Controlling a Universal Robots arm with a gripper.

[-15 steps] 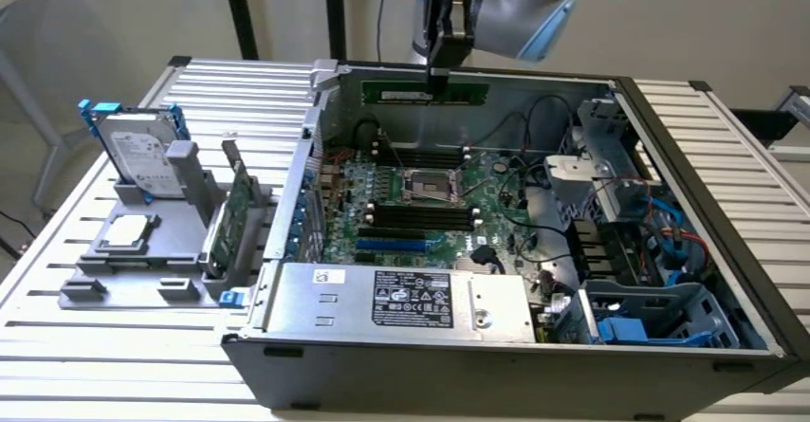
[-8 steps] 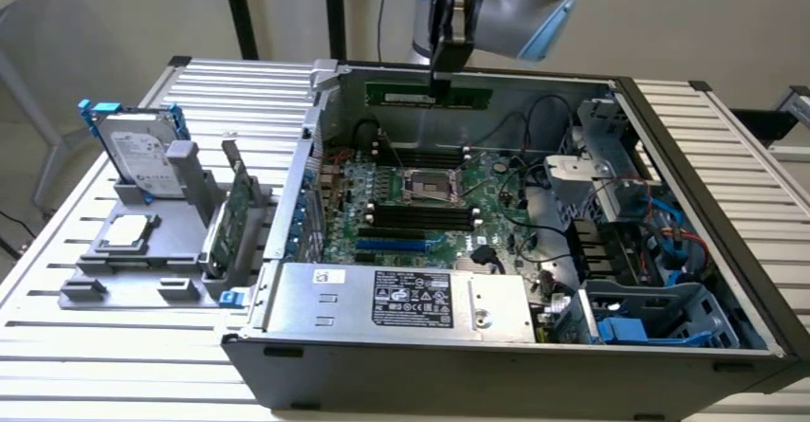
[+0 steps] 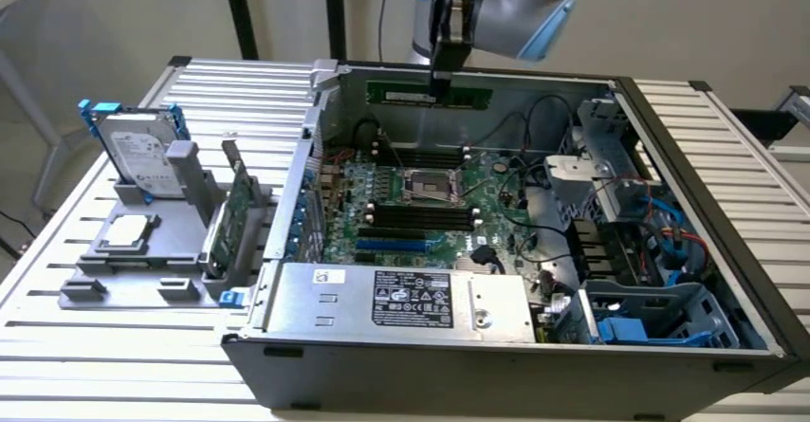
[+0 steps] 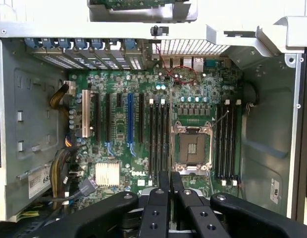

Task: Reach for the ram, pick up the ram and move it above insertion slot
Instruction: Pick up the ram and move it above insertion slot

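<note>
Overall, an open computer case (image 3: 708, 251) is seen on a slatted table (image 3: 114, 365), its motherboard (image 4: 143, 129) exposed. Above the board, well clear of its black memory slots (image 4: 158, 139), the ram (image 3: 428, 93) is held level by the gripper (image 3: 441, 82), whose fingers (image 4: 158, 198) are closed almost fully on it.

A white label (image 4: 38, 179) on the case's metal wall, beside the motherboard, shows the digits "68" (the rest is cut off). The power supply's black label (image 3: 412, 301) and the white sticker (image 3: 332, 276) beside it carry print too small to read.
</note>
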